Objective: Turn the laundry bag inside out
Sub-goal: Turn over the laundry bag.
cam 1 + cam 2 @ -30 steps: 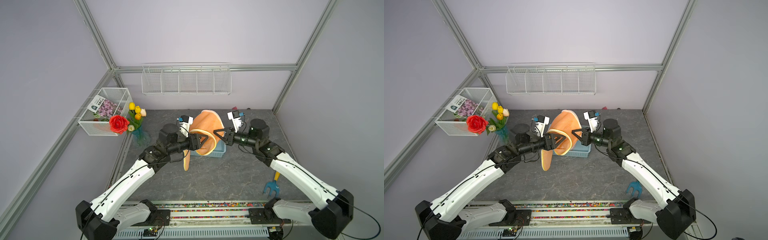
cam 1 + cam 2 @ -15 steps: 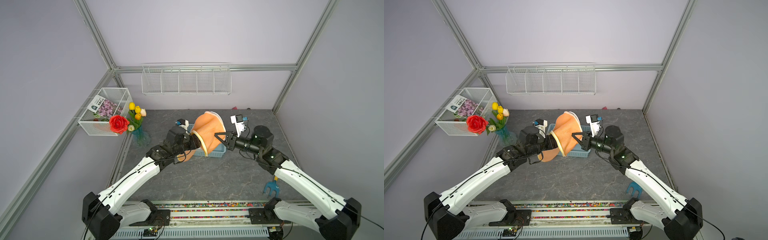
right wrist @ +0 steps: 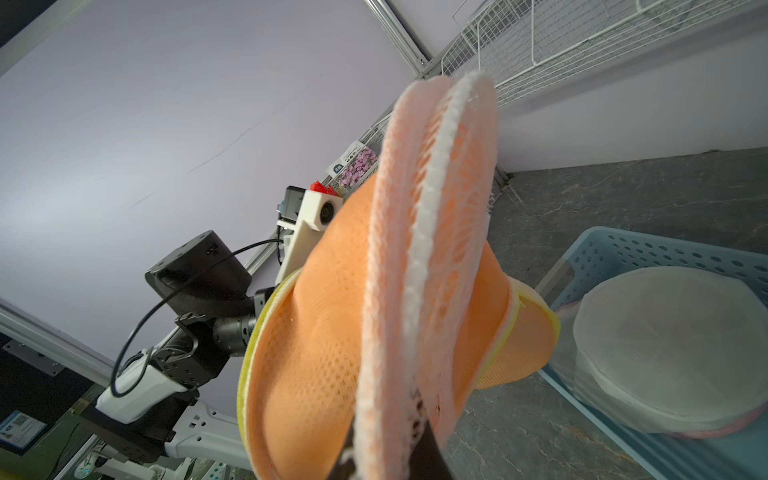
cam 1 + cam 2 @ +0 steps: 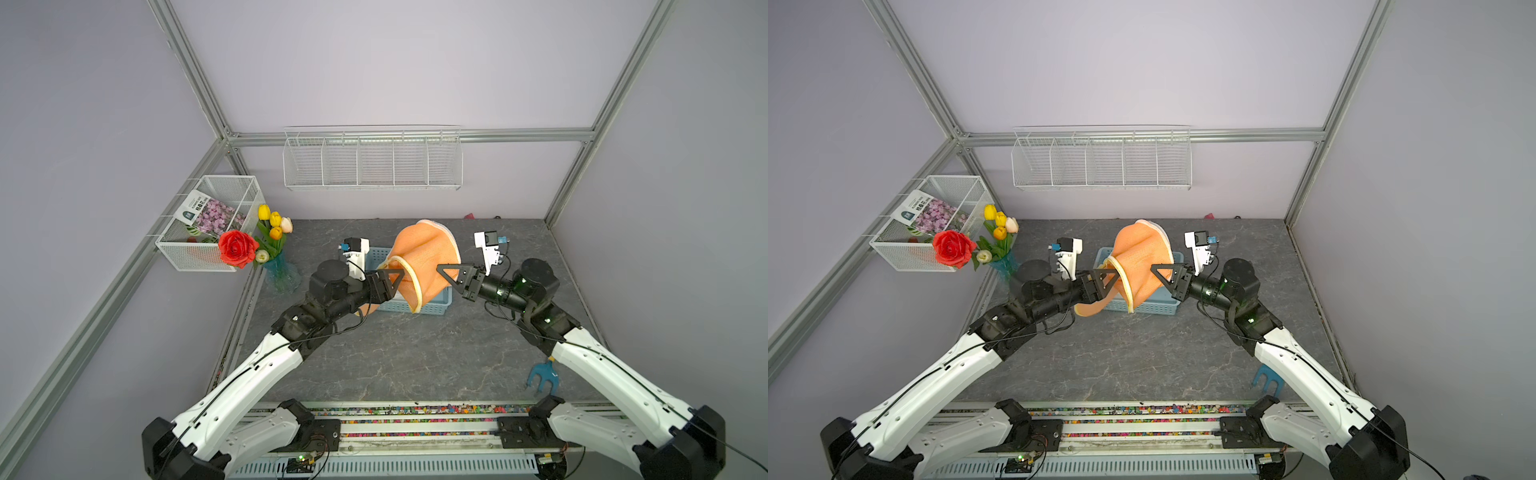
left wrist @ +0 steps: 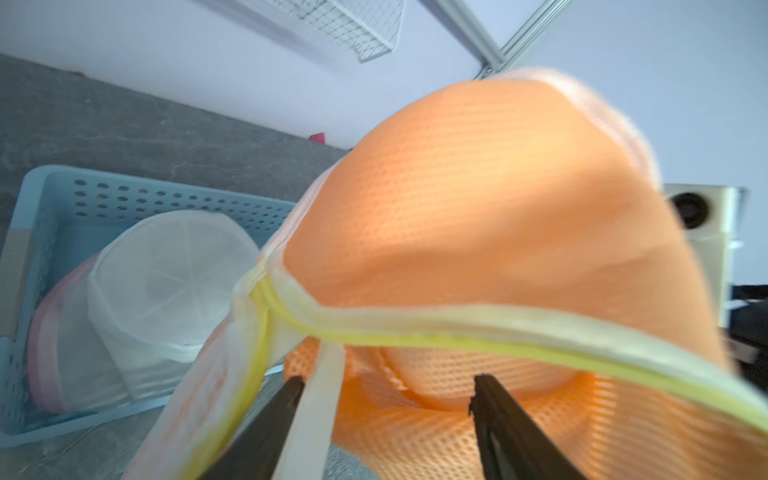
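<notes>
Left gripper [image 4: 395,277] stands with its jaws apart, at a medium width. In the left wrist view its two black fingers [image 5: 274,419] are clearly separated and nothing is pressed between them. Just ahead of its tips hangs the laundry bag [image 4: 424,259], an orange mesh bag held up in the air between the two grippers. The yellow rim [image 5: 457,328] of the bag's mouth crosses just beyond the fingertips, and a pale strip [image 5: 320,395] of the bag lies against one finger. Whether the tips are already inside the mouth, I cannot tell.

Right gripper [image 4: 448,272] is opposite to the left one, on the other side of the bag, and its jaws are closed on the bag's fabric. In the right wrist view a pinkish-white seam [image 3: 430,249] of the bag runs up from between its fingers, and the orange mesh spreads away from it toward the left gripper.

Below both grippers a blue basket [image 4: 438,305] sits on the grey table [image 4: 395,357]. Inside it lies a white mesh bag [image 5: 166,270], lower than the left gripper and off to one side of it. A flap [image 4: 1090,309] of the orange bag hangs down beneath the left gripper, in front of the basket
</notes>
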### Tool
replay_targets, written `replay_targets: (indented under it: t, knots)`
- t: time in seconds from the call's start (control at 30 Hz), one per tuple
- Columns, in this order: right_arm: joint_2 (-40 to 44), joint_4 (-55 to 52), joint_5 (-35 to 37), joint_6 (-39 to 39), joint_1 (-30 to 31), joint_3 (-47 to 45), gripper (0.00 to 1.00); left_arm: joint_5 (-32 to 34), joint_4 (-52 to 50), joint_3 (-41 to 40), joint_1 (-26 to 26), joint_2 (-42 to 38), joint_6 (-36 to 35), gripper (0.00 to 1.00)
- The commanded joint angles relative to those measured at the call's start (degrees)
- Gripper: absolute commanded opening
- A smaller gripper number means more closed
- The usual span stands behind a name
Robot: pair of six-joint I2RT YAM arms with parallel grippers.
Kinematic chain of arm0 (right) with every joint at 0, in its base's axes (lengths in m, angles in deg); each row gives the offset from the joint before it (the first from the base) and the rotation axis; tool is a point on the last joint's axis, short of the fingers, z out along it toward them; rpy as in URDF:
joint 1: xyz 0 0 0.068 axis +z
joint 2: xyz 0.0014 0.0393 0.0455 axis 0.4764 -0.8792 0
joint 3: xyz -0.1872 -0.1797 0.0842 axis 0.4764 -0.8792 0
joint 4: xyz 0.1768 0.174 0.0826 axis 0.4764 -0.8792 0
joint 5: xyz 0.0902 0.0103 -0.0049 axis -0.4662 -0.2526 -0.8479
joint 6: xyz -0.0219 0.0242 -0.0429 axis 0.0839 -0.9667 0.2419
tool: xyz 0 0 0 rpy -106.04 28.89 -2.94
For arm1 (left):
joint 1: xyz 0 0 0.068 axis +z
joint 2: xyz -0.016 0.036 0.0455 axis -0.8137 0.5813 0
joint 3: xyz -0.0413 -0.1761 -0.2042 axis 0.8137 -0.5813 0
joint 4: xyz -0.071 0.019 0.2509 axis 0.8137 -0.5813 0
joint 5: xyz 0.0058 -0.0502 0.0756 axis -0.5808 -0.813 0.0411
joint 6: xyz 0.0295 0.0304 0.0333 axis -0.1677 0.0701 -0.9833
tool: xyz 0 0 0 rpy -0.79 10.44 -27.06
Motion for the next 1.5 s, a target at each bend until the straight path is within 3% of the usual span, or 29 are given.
replay_targets:
  t: [0.0,0.17,0.23,0.33,0.5,0.67,0.77,1.0,1.2,1.47]
  knots:
    - [-0.1,4.3,-0.5,-1.3,-0.2,-0.3,0.0,0.2,-4.3,3.2,0.4,-0.1,-0.9,0.63]
    - [-0.6,4.9,-0.7,-1.9,-0.2,0.1,0.0,-4.6,-0.4,0.8,0.4,-1.2,-0.2,0.42]
    - [-0.7,4.7,-0.4,-2.2,-0.2,0.2,0.0,-7.3,2.6,-0.2,0.4,-0.9,1.1,0.39]
    - [-0.7,4.9,-0.5,-2.8,-0.1,0.4,0.0,-11.4,5.5,-0.6,0.4,0.3,2.6,0.41]
    - [-0.7,6.5,-1.2,-4.0,-0.1,0.3,0.0,-7.8,4.1,-0.2,0.7,2.4,3.1,0.43]
    - [-0.3,8.2,-2.2,-5.2,-0.1,-0.3,0.0,-12.2,10.1,-4.2,5.9,2.1,7.8,0.58]
    - [-0.5,9.7,-2.8,-6.3,-0.1,-0.9,0.0,-14.7,14.5,-5.5,6.2,1.8,8.7,0.62]
    - [-2.1,15.0,-3.3,-9.2,0.1,-2.3,0.0,-22.1,24.7,-7.3,6.2,3.1,12.2,0.6]
    - [-1.5,13.1,-2.8,-8.0,0.2,-1.9,0.0,-18.3,15.3,-5.0,6.2,2.4,8.8,0.6]
    - [-3.7,19.7,-3.9,-12.6,0.5,-3.2,0.0,-21.5,22.8,-7.3,6.2,3.4,11.3,0.55]
